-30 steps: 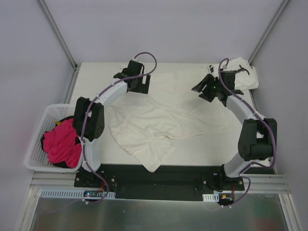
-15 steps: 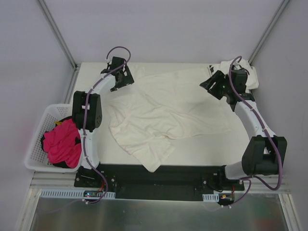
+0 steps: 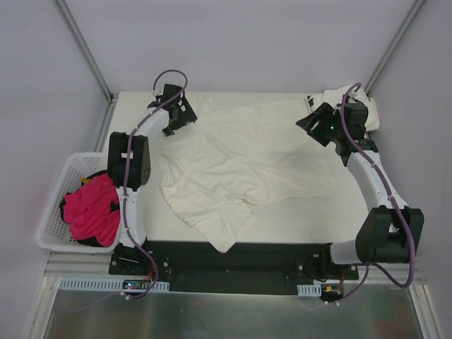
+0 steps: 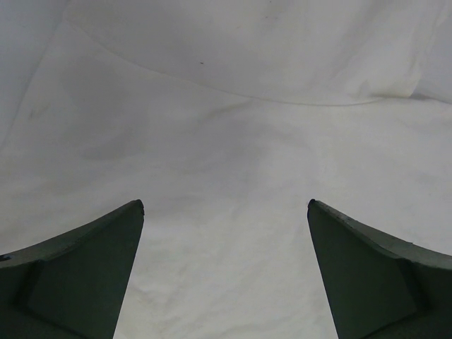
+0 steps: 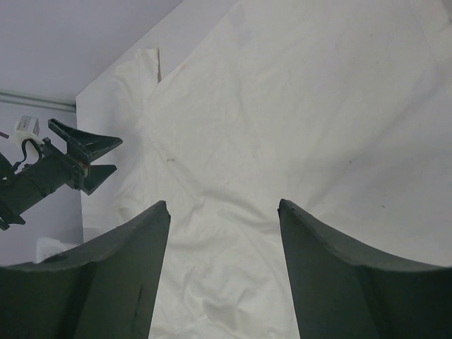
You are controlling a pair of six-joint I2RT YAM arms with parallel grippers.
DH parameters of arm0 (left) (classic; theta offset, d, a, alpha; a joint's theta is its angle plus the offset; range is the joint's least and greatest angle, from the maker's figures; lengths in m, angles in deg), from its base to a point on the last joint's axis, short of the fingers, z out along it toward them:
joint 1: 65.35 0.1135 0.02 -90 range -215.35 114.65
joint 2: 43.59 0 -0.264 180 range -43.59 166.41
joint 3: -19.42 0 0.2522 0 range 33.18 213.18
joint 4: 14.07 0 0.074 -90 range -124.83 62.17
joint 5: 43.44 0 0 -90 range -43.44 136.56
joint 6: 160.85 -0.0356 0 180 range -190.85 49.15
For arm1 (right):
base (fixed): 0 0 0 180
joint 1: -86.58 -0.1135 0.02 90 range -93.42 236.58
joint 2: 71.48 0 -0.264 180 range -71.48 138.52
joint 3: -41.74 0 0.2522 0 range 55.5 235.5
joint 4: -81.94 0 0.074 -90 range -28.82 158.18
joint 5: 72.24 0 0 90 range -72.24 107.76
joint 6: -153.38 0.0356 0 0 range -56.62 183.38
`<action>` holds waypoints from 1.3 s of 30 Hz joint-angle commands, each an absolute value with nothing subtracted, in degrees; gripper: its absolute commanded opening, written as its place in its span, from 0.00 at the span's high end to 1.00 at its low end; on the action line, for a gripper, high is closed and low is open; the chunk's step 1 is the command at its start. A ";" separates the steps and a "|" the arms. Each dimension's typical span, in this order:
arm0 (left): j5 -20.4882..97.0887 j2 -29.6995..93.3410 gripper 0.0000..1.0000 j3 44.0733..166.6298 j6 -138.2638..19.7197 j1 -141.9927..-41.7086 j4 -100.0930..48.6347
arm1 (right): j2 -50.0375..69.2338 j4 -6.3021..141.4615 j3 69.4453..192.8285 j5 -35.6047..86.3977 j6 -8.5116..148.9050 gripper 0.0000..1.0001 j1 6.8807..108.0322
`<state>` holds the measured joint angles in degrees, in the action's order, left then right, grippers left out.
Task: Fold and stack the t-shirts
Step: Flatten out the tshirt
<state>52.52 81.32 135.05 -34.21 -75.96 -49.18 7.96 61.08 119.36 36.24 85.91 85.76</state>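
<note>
A large cream-white t-shirt (image 3: 247,162) lies spread and wrinkled over most of the table, one corner hanging toward the near edge. A second white t-shirt (image 3: 359,104) sits bundled in the far right corner, partly behind the right arm. My left gripper (image 3: 174,120) hovers open over the big shirt's far left edge; cloth (image 4: 226,141) shows below its empty fingers (image 4: 224,205). Over the shirt's far right part my right gripper (image 3: 319,128) is open and empty, and it looks across the cloth (image 5: 282,106) between its fingers (image 5: 224,205).
A white basket (image 3: 56,191) holding pink cloth (image 3: 92,208) stands off the table's left side. Grey walls and slanted frame posts close in the far corners. The left gripper (image 5: 79,162) shows at the left of the right wrist view.
The left gripper has swung a little further left, to the shirt's far left edge. The right gripper has shifted right and back toward the far corner. Both stay open.
</note>
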 commanded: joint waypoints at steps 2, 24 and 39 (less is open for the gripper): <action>50.87 82.36 0.01 136.19 -30.86 -73.97 -49.45 | 5.16 62.55 121.07 36.83 86.67 0.34 86.49; 44.45 87.72 0.01 143.39 -28.14 -69.48 -50.86 | 2.43 60.09 123.53 36.21 87.90 0.33 86.49; 45.77 92.20 0.01 151.65 -34.02 -65.70 -56.22 | 1.56 58.77 123.88 36.30 87.64 0.33 86.41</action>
